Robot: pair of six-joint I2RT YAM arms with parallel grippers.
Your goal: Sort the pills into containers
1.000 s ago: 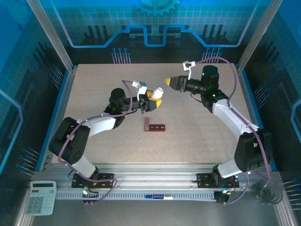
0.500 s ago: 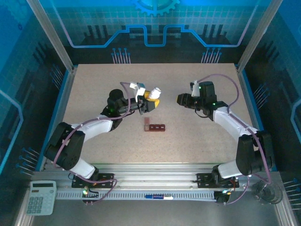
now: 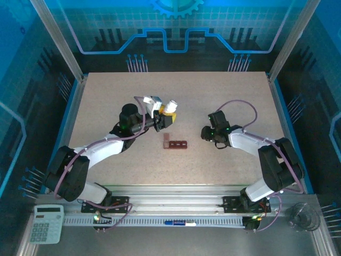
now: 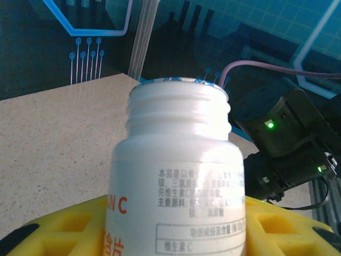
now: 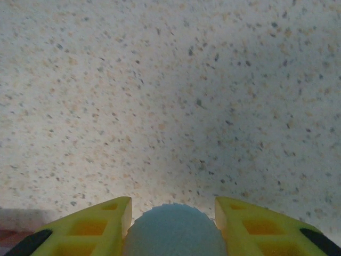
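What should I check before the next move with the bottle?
1. The bottle gripped in the left gripper: ok.
2. The bottle's neck uncapped: ok.
3. The cap gripped in the right gripper, low over the table: ok.
4. The containers lying free between the arms: ok.
5. The containers open to receive: cannot tell.
6. Anything inside the bottle: cannot tell.

Close view of a speckled beige table (image 5: 170,80). A pale round cap (image 5: 173,234) with a finely ridged rim sits at the bottom centre, clamped in the right gripper (image 5: 171,205). Its yellow fingers (image 5: 96,226) touch the cap on either side, with table surface stretching beyond the cap
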